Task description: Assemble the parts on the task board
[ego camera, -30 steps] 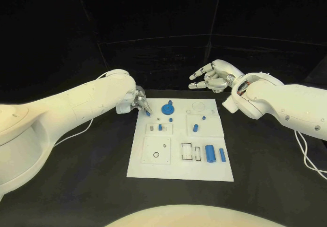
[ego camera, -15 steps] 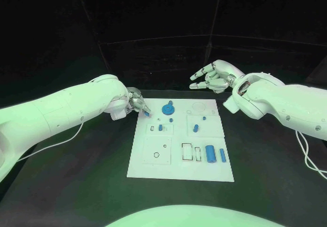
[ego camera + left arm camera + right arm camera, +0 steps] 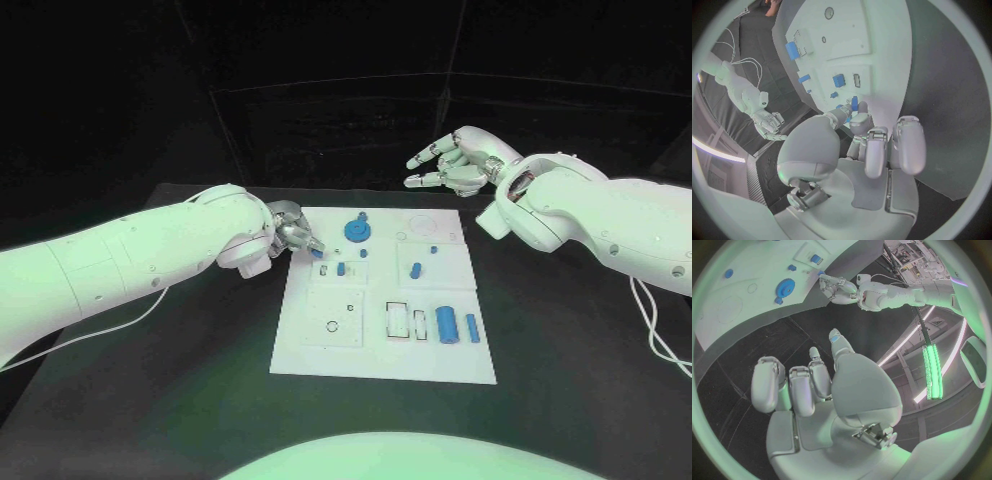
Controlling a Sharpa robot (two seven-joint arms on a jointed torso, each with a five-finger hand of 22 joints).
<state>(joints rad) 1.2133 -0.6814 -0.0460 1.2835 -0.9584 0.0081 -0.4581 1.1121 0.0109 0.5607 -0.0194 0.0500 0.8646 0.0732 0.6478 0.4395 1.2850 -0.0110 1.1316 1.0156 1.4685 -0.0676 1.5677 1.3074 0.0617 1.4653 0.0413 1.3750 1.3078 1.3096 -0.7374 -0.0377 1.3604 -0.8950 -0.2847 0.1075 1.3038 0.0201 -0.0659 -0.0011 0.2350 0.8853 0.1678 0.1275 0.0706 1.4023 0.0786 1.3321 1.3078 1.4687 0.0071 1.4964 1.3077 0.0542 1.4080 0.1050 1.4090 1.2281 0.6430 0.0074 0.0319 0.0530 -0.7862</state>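
Note:
The white task board [image 3: 332, 350] lies mid-table. My left hand [image 3: 293, 238] hovers over its far left part and pinches a small blue part [image 3: 315, 252] between thumb and a finger; the left wrist view shows that blue part [image 3: 854, 103] at the fingertips [image 3: 861, 111], above the board [image 3: 886, 45]. On the board lie a round blue disc [image 3: 356, 232], a short peg [image 3: 340, 268], an oblong piece [image 3: 414, 269] and two blue cylinders [image 3: 446, 325]. My right hand [image 3: 456, 164] is raised beyond the board's far edge, its fingers loosely apart and holding nothing.
Empty slots [image 3: 397, 319] and a small round hole [image 3: 332, 326] sit in the board's near half. Black table [image 3: 173, 370] surrounds the board. In the right wrist view my right hand [image 3: 811, 385] hangs over the dark backdrop past the table's edge, beyond the board [image 3: 729, 310] and the disc [image 3: 786, 288].
My left hand has drawn a little nearer along the board's left side, carrying the small blue part. The right hand has stayed in place.

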